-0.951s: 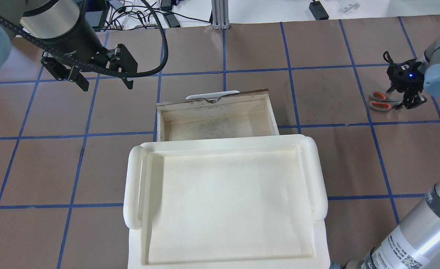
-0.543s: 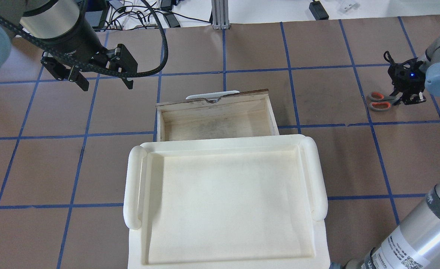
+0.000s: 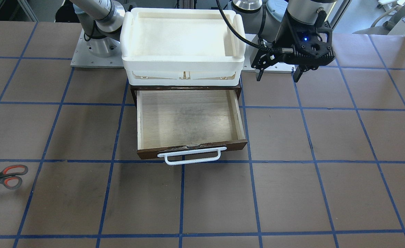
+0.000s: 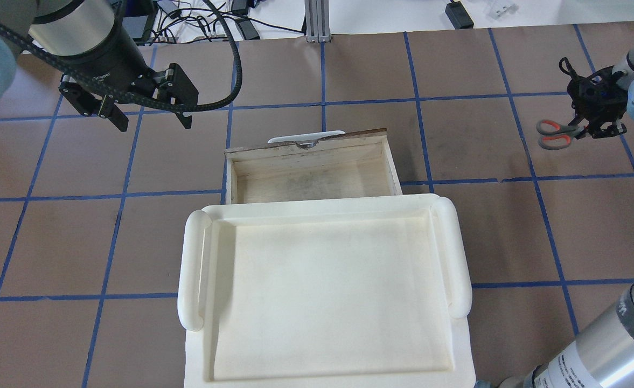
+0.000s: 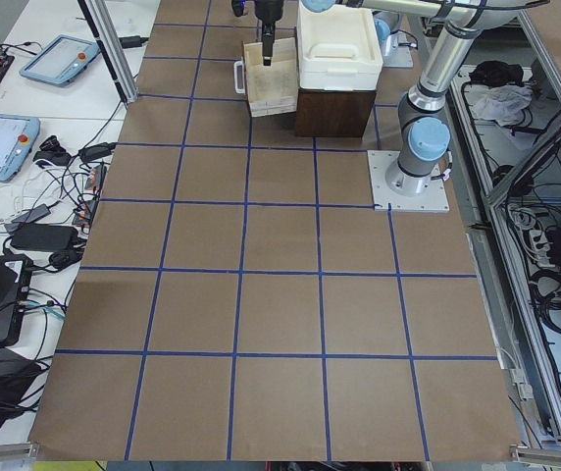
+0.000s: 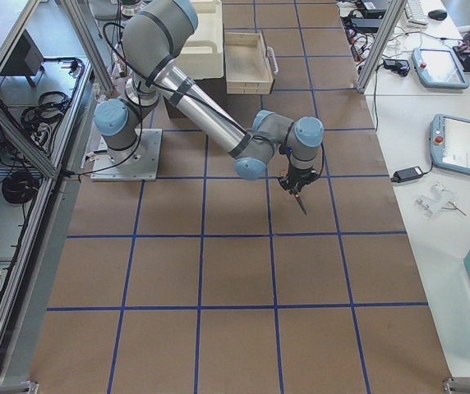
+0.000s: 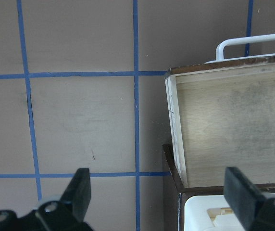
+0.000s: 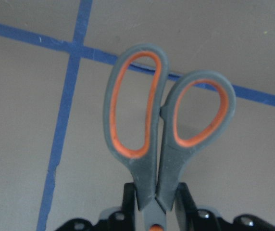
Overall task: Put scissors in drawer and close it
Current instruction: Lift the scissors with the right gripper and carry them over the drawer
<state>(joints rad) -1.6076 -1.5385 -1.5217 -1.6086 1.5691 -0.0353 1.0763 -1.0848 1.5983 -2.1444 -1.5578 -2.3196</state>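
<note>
The scissors (image 4: 554, 133), with grey handles and orange-lined loops, are held in my right gripper (image 4: 586, 129) at the far right, a little above the table. The gripper is shut on the blade end, and the handles stick out toward the drawer. The scissors also show in the right wrist view (image 8: 166, 125) and at the left edge of the front view (image 3: 8, 175). The drawer (image 4: 311, 172) is pulled open and empty, its white bar handle (image 3: 190, 156) facing away from me. My left gripper (image 4: 152, 123) is open and hovers left of the drawer.
A white plastic bin (image 4: 193, 269) sits on top of the dark brown case (image 5: 334, 108) and overhangs the back of the drawer. Blue tape lines grid the brown table. Cables and tablets lie beyond the table's edges.
My right gripper has closed on the scissors and lifted them off the table, shifting slightly away from me. The left arm and the drawer have not moved.
</note>
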